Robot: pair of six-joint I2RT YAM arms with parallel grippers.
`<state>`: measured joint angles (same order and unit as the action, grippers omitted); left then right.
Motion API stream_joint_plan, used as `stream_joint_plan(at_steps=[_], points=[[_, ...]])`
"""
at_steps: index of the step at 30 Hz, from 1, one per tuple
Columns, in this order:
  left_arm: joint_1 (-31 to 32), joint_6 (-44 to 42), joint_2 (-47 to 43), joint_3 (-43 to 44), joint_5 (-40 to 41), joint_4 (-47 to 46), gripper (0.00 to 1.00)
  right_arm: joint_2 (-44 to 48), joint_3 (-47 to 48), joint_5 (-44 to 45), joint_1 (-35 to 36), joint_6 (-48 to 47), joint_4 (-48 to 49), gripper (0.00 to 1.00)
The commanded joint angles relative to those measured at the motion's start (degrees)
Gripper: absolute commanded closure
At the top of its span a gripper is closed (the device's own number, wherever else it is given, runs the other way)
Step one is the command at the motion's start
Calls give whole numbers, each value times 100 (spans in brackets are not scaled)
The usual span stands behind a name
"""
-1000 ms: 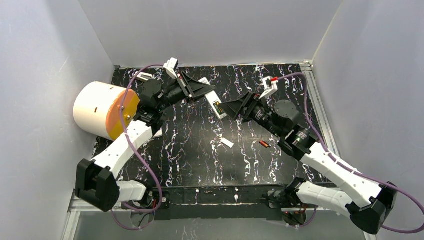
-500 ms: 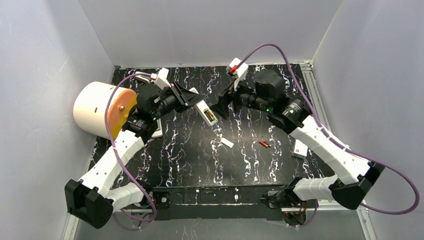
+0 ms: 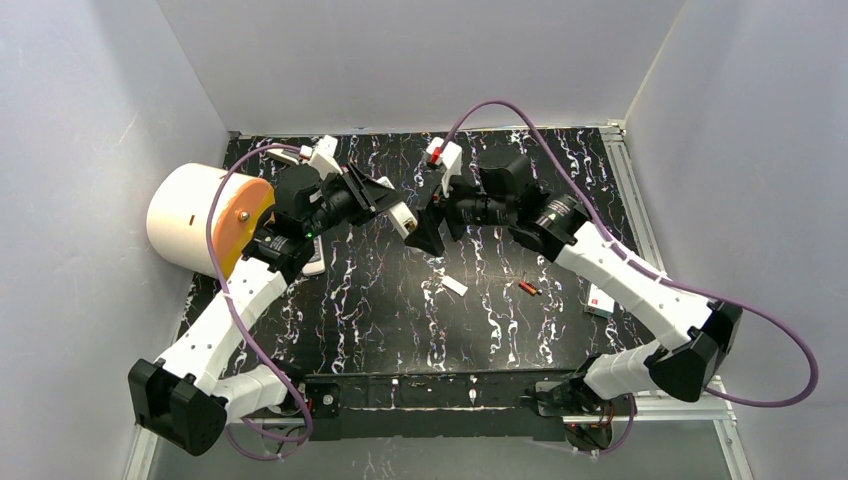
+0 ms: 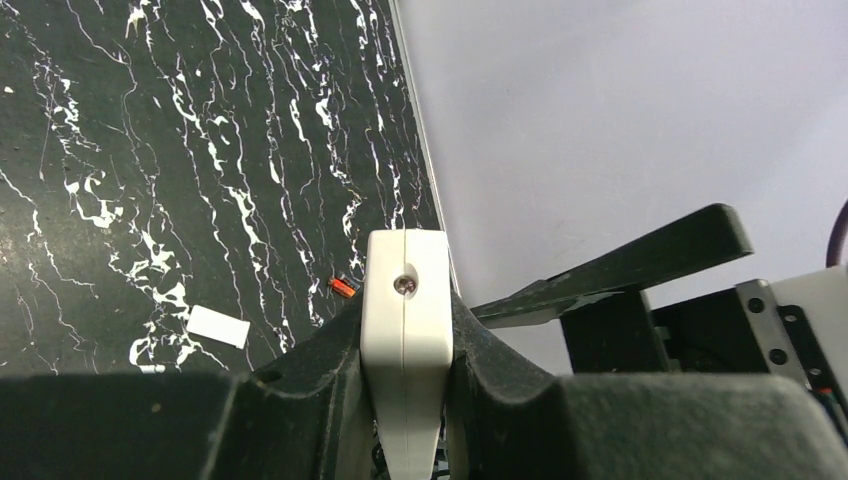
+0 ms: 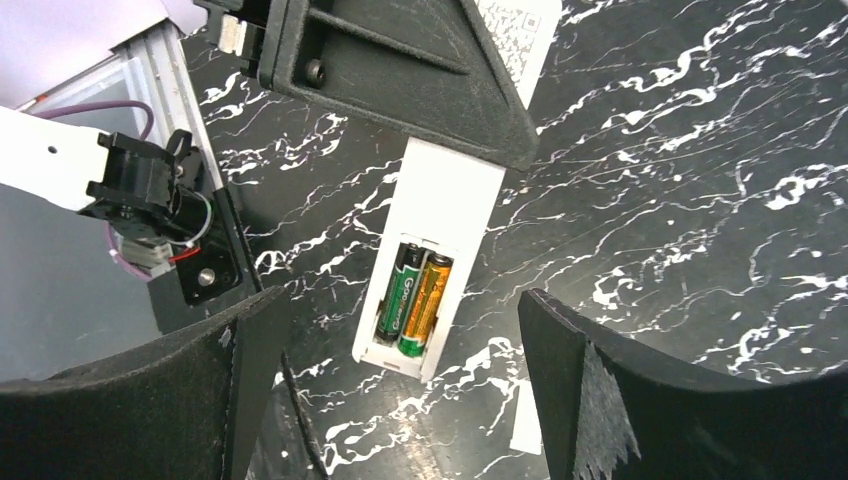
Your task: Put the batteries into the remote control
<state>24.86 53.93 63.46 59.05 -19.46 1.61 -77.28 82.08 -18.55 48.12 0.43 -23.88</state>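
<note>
My left gripper (image 3: pixel 385 203) is shut on a white remote (image 3: pixel 402 217) and holds it above the table. In the left wrist view the remote's narrow edge (image 4: pixel 405 330) is clamped between the fingers of my left gripper (image 4: pixel 405 310). In the right wrist view the remote (image 5: pixel 440 215) shows an open compartment holding two batteries (image 5: pixel 414 295), one green and one gold. My right gripper (image 5: pixel 400 335) is open, its fingers wide apart on either side of that end, not touching it; it also shows in the top view (image 3: pixel 430 228). One orange-red battery (image 3: pixel 528 288) lies on the table and also shows in the left wrist view (image 4: pixel 342 287).
A small white cover (image 3: pixel 455 285) lies on the black marbled table (image 3: pixel 380 310). A small white box lies at the right edge. Another remote (image 3: pixel 315 265) lies under the left arm. A white cylinder with an orange face (image 3: pixel 200 220) stands at the left wall.
My right arm has swung left and brought its open gripper up to the remote. My left gripper has drawn the remote a little left and down, still holding it.
</note>
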Motion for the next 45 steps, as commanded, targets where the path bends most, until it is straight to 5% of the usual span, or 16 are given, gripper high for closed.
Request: stream_joint_plan(at_steps=[1,5,13,19,21,26,35,38,45], points=[[-20,-70,-14,255,-14,-107,100,-211,245,-193,55,656,303,8],[-22,11,30,273,-59,-133,100,-430,273,-208,137,796,310,17],[-23,19,66,249,-43,-61,100,-798,492,194,259,652,-11,52],[-33,-133,-60,240,153,398,77,-1000,765,390,259,225,-478,76],[-34,-229,-168,240,320,668,56,-1078,806,435,259,-4,-650,77],[-119,-459,-536,204,915,1622,28,-1141,689,482,259,-631,-843,78],[-333,-437,-1348,303,3851,3896,9,-1664,210,380,280,-887,-988,83],[-348,-464,-1629,243,4247,3990,2,-1997,66,631,464,-999,-1066,84],[-352,-638,-1654,335,4331,3975,1,-3092,495,1087,770,-1009,-1476,87]])
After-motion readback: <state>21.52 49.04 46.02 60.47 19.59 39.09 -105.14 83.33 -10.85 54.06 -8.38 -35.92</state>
